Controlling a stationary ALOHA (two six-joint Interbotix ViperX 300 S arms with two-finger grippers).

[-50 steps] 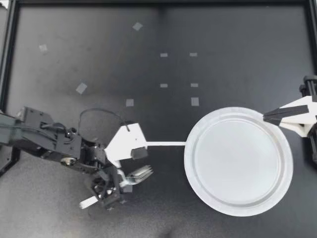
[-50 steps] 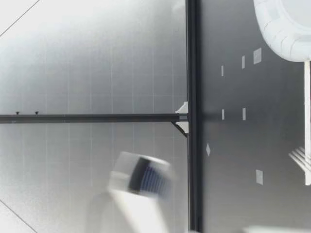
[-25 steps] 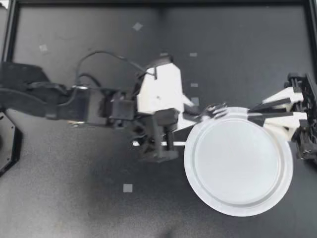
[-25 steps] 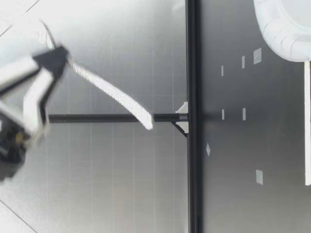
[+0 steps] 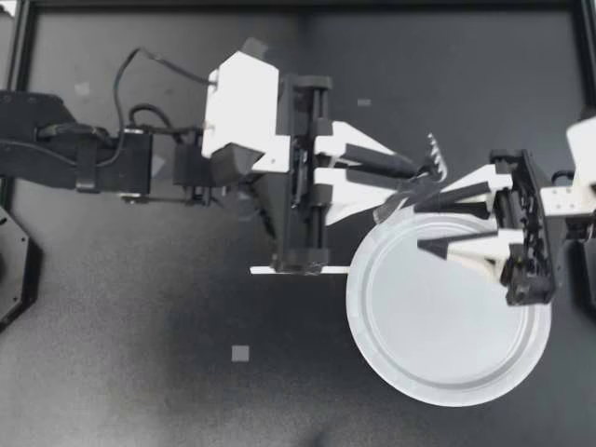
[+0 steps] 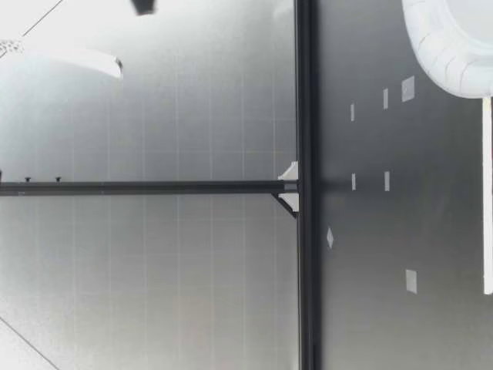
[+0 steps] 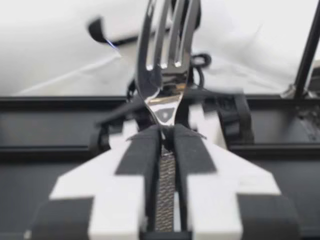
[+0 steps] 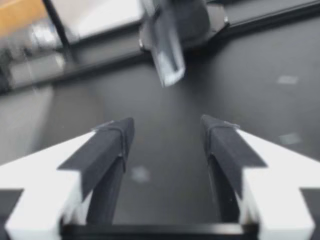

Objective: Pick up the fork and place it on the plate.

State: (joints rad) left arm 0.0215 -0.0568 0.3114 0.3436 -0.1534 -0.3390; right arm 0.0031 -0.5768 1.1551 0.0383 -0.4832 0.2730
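My left gripper (image 5: 408, 173) is shut on the metal fork (image 5: 435, 156) and holds it in the air over the far-left rim of the white paper plate (image 5: 447, 372). The left wrist view shows the fork (image 7: 167, 45) clamped by its neck between the black pads (image 7: 137, 155), tines pointing away from the gripper. My right gripper (image 5: 424, 223) reaches in over the plate with its jaws wide apart, just beside the fork. In the right wrist view its fingers (image 8: 105, 145) are open and hold nothing, with a blurred shiny piece ahead of them. The low view shows the plate (image 6: 451, 54).
A white tape strip (image 5: 298, 270) lies on the black mat beside the plate, under my left arm. Small grey tape squares (image 5: 240, 353) dot the mat. A black frame (image 5: 298, 5) borders the table.
My left arm lifted the fork off the near-left mat and carried it right, up to the plate's far rim. My right gripper opened and moved in over the plate.
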